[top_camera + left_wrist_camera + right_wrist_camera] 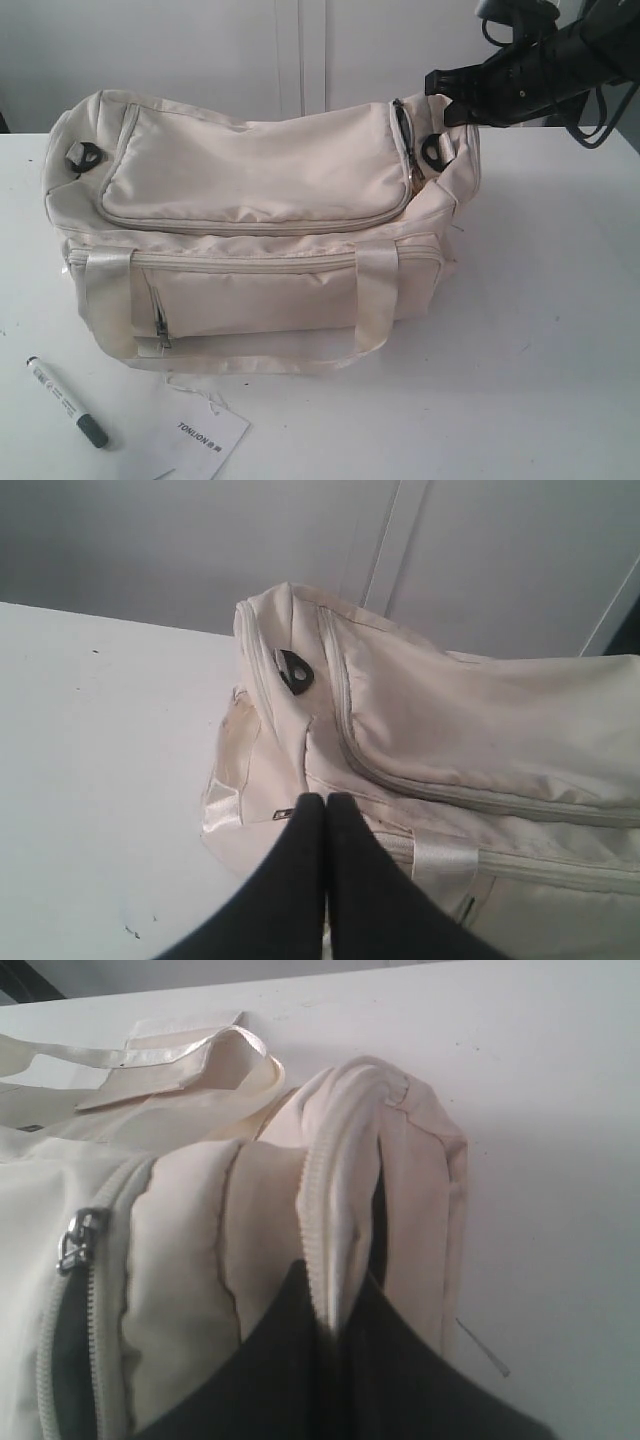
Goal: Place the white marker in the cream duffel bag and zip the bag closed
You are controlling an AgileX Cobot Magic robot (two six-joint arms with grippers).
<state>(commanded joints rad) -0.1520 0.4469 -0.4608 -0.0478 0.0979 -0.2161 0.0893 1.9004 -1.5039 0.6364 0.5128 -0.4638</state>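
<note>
Right hand point(335, 1295), almost closed, pinches cream duffel bag point(180, 1240) at zipper edge.

Both closed: left claw point(326, 800), right claw point(333, 1295)

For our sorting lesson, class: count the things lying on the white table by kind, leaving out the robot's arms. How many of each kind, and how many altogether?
cream duffel bag: 1
white marker: 1
paper tag: 1
Total: 3
</note>
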